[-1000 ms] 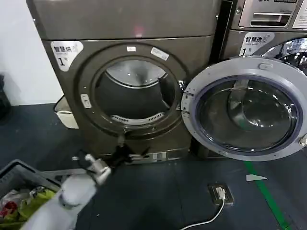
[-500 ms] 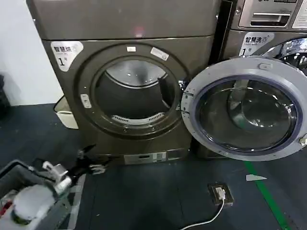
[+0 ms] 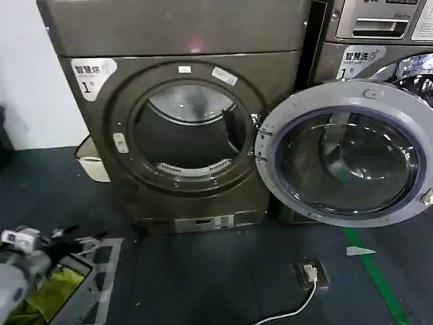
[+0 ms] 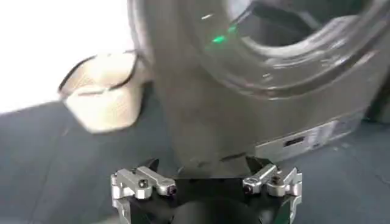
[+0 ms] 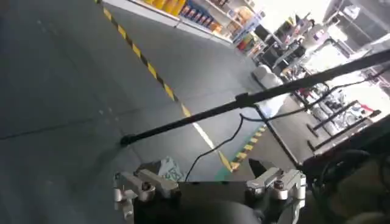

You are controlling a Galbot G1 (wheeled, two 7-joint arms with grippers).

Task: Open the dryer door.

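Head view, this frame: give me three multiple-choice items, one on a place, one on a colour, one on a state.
1. Where is the left claw?
A. inside the drum
B. low at the robot's left, over the laundry basket
C. on the door handle

2. What colour is the inner rim of the dryer door?
A. pale grey
B. red
C. black

3. What state is the dryer door in?
A. shut
B. barely ajar
C. swung wide open

Answers: 1 B, the claw sits by the basket, away from the dryer. 2 A, a pale grey ring surrounds the dark glass. 3 C, the drum opening is fully exposed.
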